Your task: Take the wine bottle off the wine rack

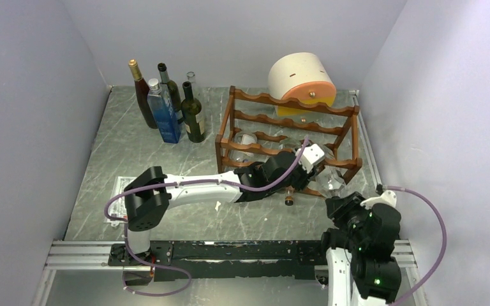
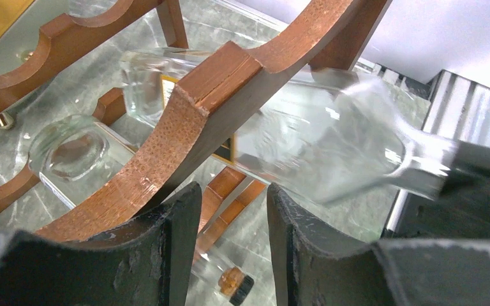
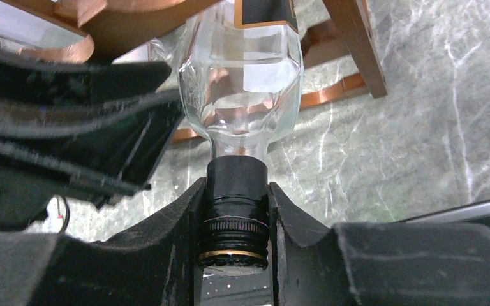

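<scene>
The reddish-brown wine rack [image 1: 291,101] stands at the back right of the table. A clear glass wine bottle [image 1: 329,182] with a black cap lies in its front right cradle, neck pointing toward me. My right gripper [image 3: 236,186] is shut on the bottle's black capped neck [image 3: 236,191]. In the left wrist view the same wine bottle [image 2: 332,140] lies slanting behind the scalloped rail [image 2: 185,121]. My left gripper [image 2: 233,191] hovers just over that front rail, jaws a narrow gap apart with nothing between them; its left finger [image 2: 178,229] lies against the wood.
A second clear bottle with a brown cap [image 2: 236,284] lies in the lower tier, its neck poking out front [image 1: 289,199]. Several upright bottles [image 1: 166,108] stand back left. A white-and-orange cylinder [image 1: 302,80] sits behind the rack. Walls close in on the left, back and right.
</scene>
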`<action>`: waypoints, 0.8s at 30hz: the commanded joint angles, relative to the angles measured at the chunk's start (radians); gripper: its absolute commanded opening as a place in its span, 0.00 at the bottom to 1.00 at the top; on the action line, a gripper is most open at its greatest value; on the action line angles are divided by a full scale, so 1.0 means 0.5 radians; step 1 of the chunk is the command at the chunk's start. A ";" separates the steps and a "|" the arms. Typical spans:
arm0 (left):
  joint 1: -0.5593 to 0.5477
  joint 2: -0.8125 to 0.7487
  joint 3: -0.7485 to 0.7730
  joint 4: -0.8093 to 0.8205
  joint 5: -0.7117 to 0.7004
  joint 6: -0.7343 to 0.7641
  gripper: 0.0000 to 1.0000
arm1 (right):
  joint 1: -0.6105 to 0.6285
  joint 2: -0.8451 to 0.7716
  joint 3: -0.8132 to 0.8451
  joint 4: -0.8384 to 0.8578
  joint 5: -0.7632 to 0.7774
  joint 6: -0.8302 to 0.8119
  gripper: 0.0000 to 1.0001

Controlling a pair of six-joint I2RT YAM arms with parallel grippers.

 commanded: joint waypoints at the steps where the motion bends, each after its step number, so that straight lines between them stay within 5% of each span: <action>1: 0.141 0.030 0.169 0.119 -0.107 0.002 0.48 | 0.024 -0.096 0.165 -0.058 -0.029 -0.069 0.00; 24: 0.193 0.185 0.324 0.064 -0.035 0.078 0.49 | 0.024 -0.127 0.570 -0.265 0.185 -0.143 0.00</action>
